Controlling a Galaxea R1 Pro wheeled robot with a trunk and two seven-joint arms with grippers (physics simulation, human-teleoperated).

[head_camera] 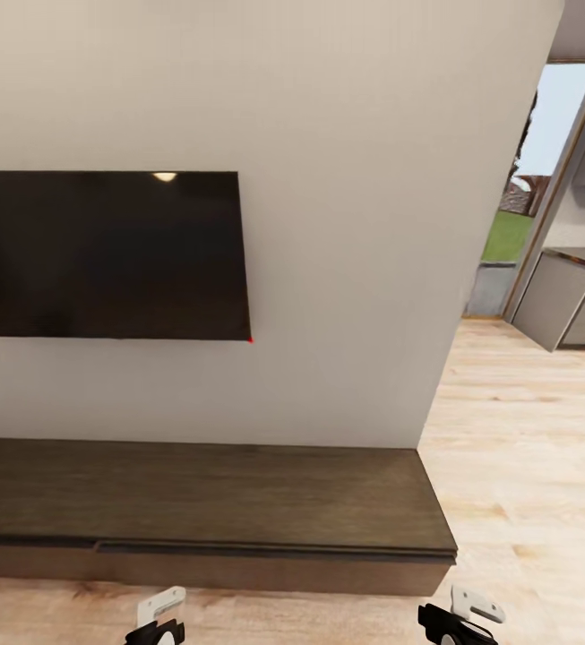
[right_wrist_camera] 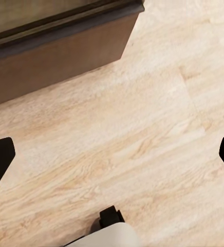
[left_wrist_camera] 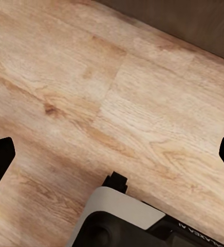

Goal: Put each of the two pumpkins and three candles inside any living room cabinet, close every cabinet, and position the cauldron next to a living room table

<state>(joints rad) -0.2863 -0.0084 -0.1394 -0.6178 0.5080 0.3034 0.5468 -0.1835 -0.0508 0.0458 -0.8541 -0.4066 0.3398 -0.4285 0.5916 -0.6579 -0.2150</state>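
Head view: you're facing the cabinet [head_camera: 211, 502], stretched across the lower frame under the wall-mounted TV [head_camera: 113, 255], its fronts looking shut. Left gripper [head_camera: 159, 627] and right gripper [head_camera: 460, 618] peek in at the bottom edge.

Left wrist: fingers [left_wrist_camera: 0, 159] spread wide, nothing between them, just plank floor [left_wrist_camera: 112, 103].

Right wrist: jaws apart and empty, cabinet corner in the upper left.

I'd judge nothing confirmable as stowed; the carrying work looks ahead of you.

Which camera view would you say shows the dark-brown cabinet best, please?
The head view: the cabinet runs along the wall under the TV, top and front visible. The right wrist view catches one end corner; the left wrist view, a dark edge strip.
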